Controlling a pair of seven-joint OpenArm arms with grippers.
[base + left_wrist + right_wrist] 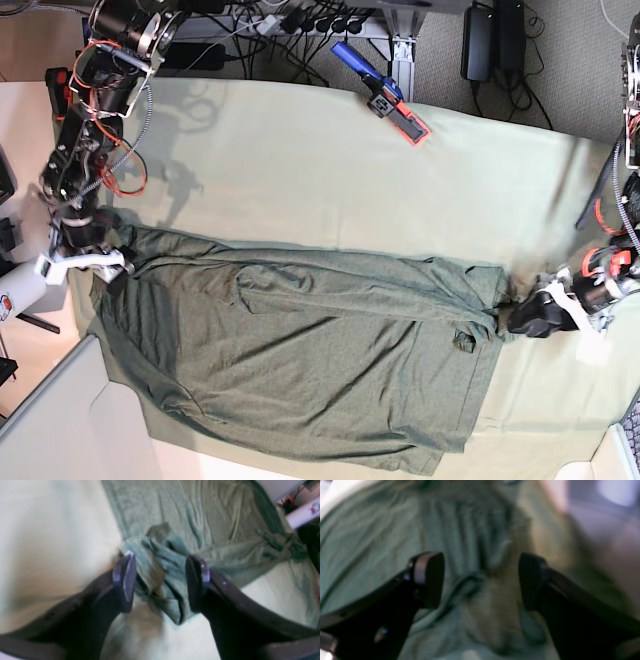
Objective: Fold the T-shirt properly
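The dark olive T-shirt (pixel 300 360) lies spread and wrinkled on the pale mint tablecloth (pixel 300 170). My left gripper (pixel 510 318) is at the shirt's right edge. In the left wrist view the gripper (pixel 161 580) is open, with a bunched fold of the shirt (pixel 162 562) lying between its fingers (pixel 125 577). My right gripper (pixel 112 262) is at the shirt's far left corner. In the blurred right wrist view it (pixel 481 580) is wide open just above the shirt (pixel 382 535), with a raised fold between the fingers.
A blue and orange tool (pixel 385 85) lies on the cloth at the back. Cables and power bricks (pixel 490 40) lie beyond the table. A white surface edge (pixel 60 420) is at the front left. A white tube (pixel 305 512) is beside the table.
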